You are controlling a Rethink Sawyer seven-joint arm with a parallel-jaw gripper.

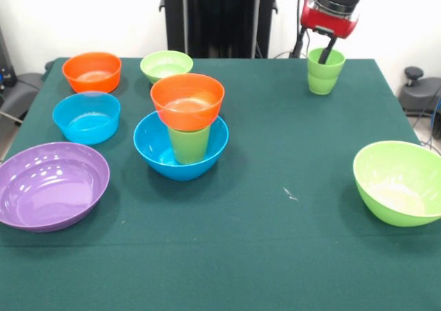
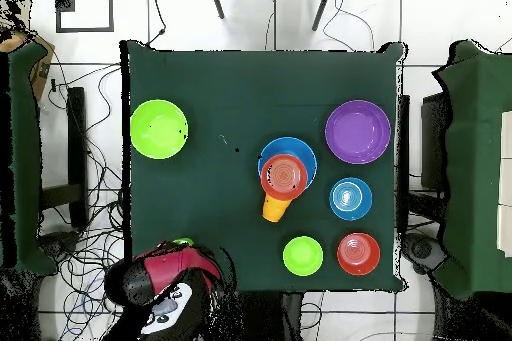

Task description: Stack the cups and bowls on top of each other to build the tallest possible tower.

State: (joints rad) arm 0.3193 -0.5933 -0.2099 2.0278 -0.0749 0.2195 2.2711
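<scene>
One gripper finger reaches down into a green cup [image 1: 324,71] by the table's back edge, the other is outside it; whether they pinch its wall, I cannot tell. Well apart stands the tower [image 1: 185,126]: a blue bowl [image 1: 155,152], a green cup [image 1: 188,144] in it, an orange bowl [image 1: 187,101] on top.

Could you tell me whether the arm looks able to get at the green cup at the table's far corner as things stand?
Probably yes: the gripper already reaches down into the green cup, and nothing stands near it.
</scene>
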